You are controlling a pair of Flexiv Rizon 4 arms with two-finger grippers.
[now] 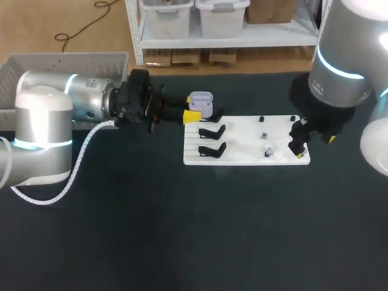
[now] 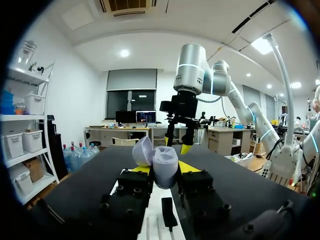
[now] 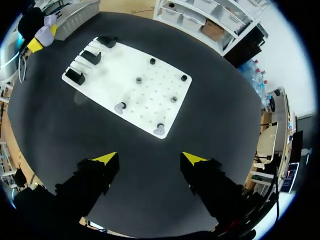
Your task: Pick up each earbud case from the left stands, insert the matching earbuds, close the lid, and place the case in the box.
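**Lilac earbud case [image 2: 162, 167] pinched at the far stand**

Clamping the case from both sides with the yellow tips of the left gripper [image 2: 164, 170], at the left end of the white board [image 1: 248, 148], right at the far stand [image 3: 106, 41]; touching that stand or lifted off it, impossible to tell. Sharing that end with two other stands [image 1: 211, 131], black, lined up in a row just beside. Sitting well apart across the board: two lilac earbuds [image 3: 119, 108], both along the near edge, one of them at the right corner, among small dark pegs [image 3: 152, 61]. Partly blocking the head view of the far stand with the case and a yellow tip, and covering part of the board's right edge with the right arm [image 1: 342, 54].

Showing a rounded, glossy shell, lid standing open and tipped back on its hinge.

Holding the right gripper [image 3: 150, 160] above the board's right end, fingers spread wide apart.

Lying off the table's far left corner, beyond the left arm [image 1: 42, 127]: the pale slatted box [image 1: 66, 63], near wall hidden behind that arm, contents not to be made out.
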